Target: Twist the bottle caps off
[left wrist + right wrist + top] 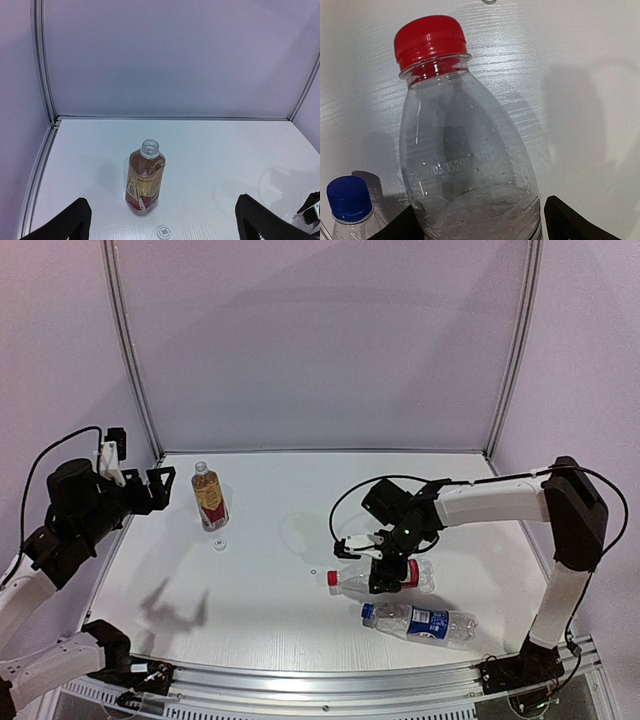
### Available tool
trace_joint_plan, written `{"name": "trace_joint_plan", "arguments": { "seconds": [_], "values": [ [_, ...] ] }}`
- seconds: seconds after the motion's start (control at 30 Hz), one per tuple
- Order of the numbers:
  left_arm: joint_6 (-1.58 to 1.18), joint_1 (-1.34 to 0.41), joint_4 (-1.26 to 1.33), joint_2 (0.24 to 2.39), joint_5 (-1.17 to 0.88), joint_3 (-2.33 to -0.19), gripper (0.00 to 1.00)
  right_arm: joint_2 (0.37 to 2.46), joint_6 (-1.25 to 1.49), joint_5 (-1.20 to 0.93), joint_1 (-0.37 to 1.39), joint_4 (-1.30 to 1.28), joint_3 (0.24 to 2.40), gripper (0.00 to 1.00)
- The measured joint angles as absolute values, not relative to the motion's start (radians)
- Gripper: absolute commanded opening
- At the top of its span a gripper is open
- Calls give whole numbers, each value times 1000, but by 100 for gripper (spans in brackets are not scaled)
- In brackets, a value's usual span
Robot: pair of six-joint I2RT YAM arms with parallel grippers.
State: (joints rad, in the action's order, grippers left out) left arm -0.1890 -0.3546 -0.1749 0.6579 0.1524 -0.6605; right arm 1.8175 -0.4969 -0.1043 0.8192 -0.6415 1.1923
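Observation:
The amber bottle [209, 498] [145, 177] stands upright at the back left with its neck bare; a white cap [219, 545] [164, 232] lies on the table just in front of it. My left gripper [160, 488] [163, 201] hangs open, well short of that bottle. A clear bottle [355, 580] [470, 160] with a red cap [332, 578] [427, 37] lies on its side. My right gripper [388, 575] [480, 207] straddles its body, open, the left finger at the plastic and a gap on the right. Nearer lies the blue-labelled bottle [425, 622] with its blue cap [367, 614] [348, 197] on.
A small plastic ring [313, 571] [489, 1] lies on the table just left of the red cap. Metal frame posts [130, 350] rise at the back corners against the pale wall. The table's front rail [330, 680] runs between the arm bases.

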Motion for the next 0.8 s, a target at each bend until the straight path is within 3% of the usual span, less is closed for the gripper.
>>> {"name": "trace_joint_plan", "arguments": {
  "seconds": [0.37, 0.63, 0.8],
  "values": [
    [-195, -355, -175, 667, 137, -661, 99, 1804, -523, -101, 775, -680, 1164, 90],
    [-196, -356, -175, 680, 130, -661, 99, 1776, -535, -124, 767, -670, 1081, 88],
    [-198, -357, -174, 681, 111, -661, 99, 1771, -535, -143, 761, -603, 1044, 81]
  ]
}}
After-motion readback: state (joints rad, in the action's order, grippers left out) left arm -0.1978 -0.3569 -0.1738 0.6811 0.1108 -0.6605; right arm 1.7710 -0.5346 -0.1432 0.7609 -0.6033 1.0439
